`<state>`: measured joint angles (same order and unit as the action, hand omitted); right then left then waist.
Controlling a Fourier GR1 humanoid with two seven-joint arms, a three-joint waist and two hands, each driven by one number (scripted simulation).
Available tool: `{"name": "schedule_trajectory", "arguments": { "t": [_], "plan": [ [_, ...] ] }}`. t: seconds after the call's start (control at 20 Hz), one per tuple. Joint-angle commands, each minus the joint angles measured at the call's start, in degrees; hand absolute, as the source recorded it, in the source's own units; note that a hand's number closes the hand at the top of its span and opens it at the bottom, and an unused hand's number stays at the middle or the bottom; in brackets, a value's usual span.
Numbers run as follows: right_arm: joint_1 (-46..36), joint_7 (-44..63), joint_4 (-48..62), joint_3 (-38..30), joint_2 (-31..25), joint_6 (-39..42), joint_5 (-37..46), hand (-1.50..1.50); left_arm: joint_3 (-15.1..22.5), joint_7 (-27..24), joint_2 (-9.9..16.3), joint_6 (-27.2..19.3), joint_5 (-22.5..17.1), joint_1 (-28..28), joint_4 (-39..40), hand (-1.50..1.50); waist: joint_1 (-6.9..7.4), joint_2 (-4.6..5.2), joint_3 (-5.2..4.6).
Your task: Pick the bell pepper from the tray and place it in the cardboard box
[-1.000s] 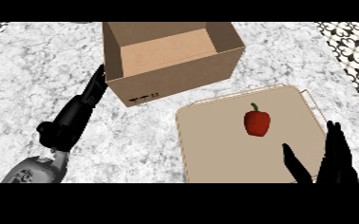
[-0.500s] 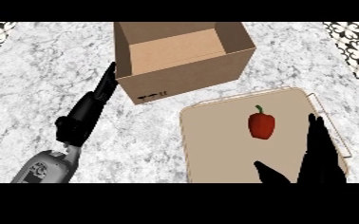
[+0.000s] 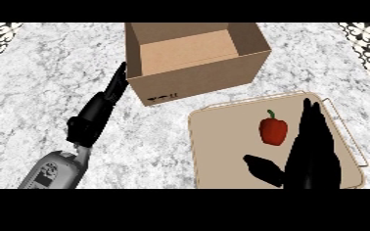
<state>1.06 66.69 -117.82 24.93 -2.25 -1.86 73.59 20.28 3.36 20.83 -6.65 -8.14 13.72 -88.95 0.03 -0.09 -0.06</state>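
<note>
A red bell pepper (image 3: 273, 130) with a green stem lies on the beige tray (image 3: 224, 147) at the lower right. My right hand (image 3: 311, 151) hovers over the tray just right of the pepper, fingers straight and thumb spread toward the left, holding nothing. The open cardboard box (image 3: 194, 58) stands behind the tray, empty inside. My left hand (image 3: 98, 112) stretches along the box's left side, fingers straight, their tips close to the box's lower left corner.
The counter (image 3: 57, 68) is white-grey marble. Patterned patches show at the far top corners, one at the left (image 3: 7, 29) and one at the right (image 3: 358, 29). The tray's front edge runs close to the view's lower edge.
My right hand has moved forward and left, up alongside the pepper. The view has shifted, so the box and tray sit a little further right. The left hand keeps its pose by the box.
</note>
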Motion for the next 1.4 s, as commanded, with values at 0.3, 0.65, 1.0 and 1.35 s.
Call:
{"name": "schedule_trajectory", "arguments": {
  "t": [0.3,0.65,1.0,1.35],
  "plan": [
    [-5.0,9.1,2.9,-2.8,2.2,5.4,-0.7,-1.5,-1.9,-2.4,-2.4,3.3,0.5,-0.5,3.7,0.0,-0.12,0.12,0.03],
    [-3.0,6.8,6.6,-1.6,2.2,2.0,1.2,-1.5,-2.0,-2.4,-3.5,3.6,3.5,-3.6,1.5,0.0,0.19,0.03,0.06],
    [-7.5,2.4,11.9,-9.3,2.2,4.9,-4.8,-1.5,-2.8,0.7,-5.2,4.6,4.7,-1.3,1.2,0.0,0.15,0.11,0.07],
    [-4.2,3.9,12.5,-6.0,2.2,3.7,-4.3,-1.5,-3.8,2.4,-7.2,5.0,6.6,0.2,0.4,0.0,-0.04,0.05,0.06]
  ]
}}
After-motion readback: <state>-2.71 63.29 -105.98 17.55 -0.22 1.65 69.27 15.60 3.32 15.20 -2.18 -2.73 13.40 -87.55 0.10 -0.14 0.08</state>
